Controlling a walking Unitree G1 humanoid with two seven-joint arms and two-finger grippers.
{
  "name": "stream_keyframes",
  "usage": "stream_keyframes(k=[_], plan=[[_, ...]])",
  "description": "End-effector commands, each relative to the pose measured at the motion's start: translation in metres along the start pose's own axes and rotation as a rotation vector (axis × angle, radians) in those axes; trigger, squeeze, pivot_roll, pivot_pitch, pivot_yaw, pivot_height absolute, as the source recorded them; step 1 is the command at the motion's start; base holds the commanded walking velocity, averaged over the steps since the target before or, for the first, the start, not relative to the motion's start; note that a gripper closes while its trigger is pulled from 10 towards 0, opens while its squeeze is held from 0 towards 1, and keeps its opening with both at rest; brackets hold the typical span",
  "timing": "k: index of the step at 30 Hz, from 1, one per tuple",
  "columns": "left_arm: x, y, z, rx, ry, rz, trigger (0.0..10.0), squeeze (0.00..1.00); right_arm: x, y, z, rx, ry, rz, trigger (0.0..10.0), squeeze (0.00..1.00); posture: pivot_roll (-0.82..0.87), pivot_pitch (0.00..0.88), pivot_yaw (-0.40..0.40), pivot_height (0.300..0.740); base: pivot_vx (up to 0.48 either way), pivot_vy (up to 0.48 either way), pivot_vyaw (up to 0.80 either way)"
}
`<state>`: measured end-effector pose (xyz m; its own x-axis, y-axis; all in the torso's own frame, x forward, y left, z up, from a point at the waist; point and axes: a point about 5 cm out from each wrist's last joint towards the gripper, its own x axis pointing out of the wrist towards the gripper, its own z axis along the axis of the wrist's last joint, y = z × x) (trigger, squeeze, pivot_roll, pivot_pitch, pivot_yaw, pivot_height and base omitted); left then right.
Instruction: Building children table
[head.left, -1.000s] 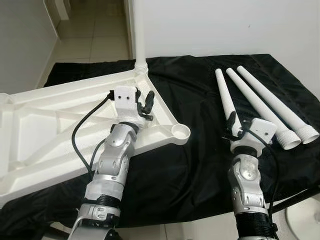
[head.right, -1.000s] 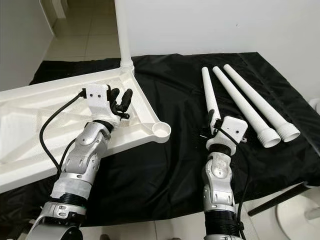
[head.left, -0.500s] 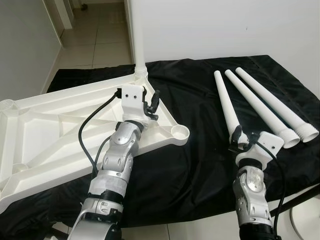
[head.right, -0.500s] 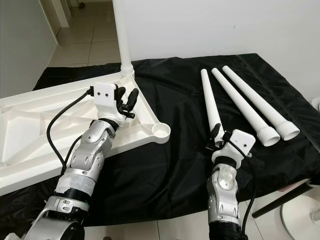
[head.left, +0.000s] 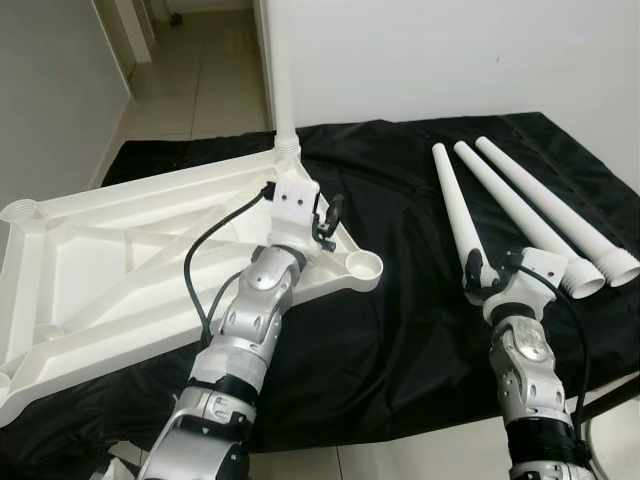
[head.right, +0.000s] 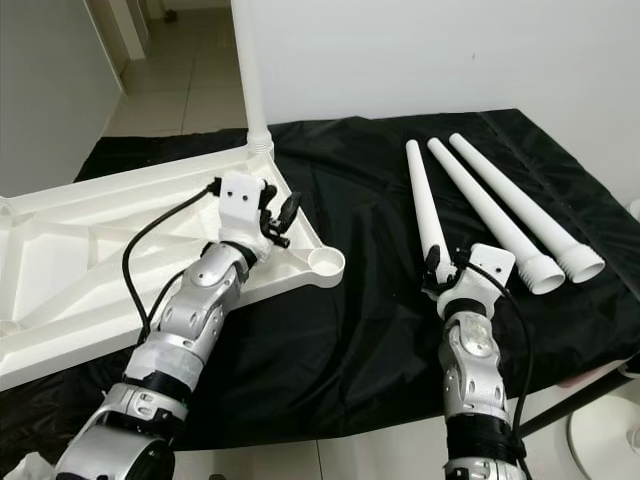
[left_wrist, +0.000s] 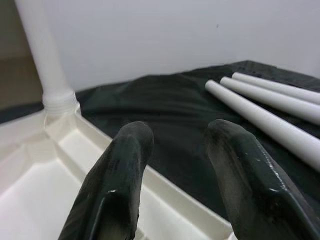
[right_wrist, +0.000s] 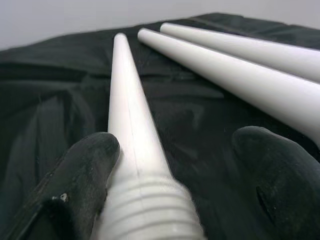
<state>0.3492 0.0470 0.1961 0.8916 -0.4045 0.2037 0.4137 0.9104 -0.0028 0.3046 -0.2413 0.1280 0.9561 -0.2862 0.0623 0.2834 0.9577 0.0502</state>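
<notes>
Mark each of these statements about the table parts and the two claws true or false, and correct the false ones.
1. Three loose legs lie on the black cloth. True.
2. The tabletop has no leg fitted. False: one upright leg stands in its far corner.
3. The right claw is open around the nearest loose leg's threaded end. True.
4. The left claw grips a loose leg. False: it is open and empty over the tabletop's rim.
5. The near corner socket is empty. True.
</notes>
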Motion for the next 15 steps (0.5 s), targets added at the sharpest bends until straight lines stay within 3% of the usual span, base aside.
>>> stream_keyframes(k=[1, 3, 8, 15], plan=[[0.001, 0.001, -0.005, 0.018, 0.025, 0.026, 10.0, 0.00, 0.003, 0.001, -0.004, 0.006, 0.034, 0.016, 10.0, 0.00, -0.09, 0.000, 0.043, 0.740, 0.000, 0.000, 0.00], [0.004, -0.001, -0.003, 0.012, 0.025, 0.020, 10.0, 0.00, 0.009, 0.005, -0.008, 0.003, 0.084, 0.079, 10.0, 0.00, -0.08, 0.000, 0.035, 0.740, 0.000, 0.000, 0.00], [0.005, -0.001, -0.003, 0.010, 0.025, 0.018, 10.0, 0.00, 0.011, 0.006, -0.009, 0.002, 0.097, 0.096, 10.0, 0.00, -0.08, 0.000, 0.035, 0.740, 0.000, 0.000, 0.00], [0.010, -0.007, 0.000, 0.009, 0.021, 0.004, 10.0, 0.00, 0.010, 0.020, -0.024, -0.038, 0.180, 0.229, 10.0, 0.00, -0.09, 0.000, 0.020, 0.740, 0.000, 0.000, 0.00]])
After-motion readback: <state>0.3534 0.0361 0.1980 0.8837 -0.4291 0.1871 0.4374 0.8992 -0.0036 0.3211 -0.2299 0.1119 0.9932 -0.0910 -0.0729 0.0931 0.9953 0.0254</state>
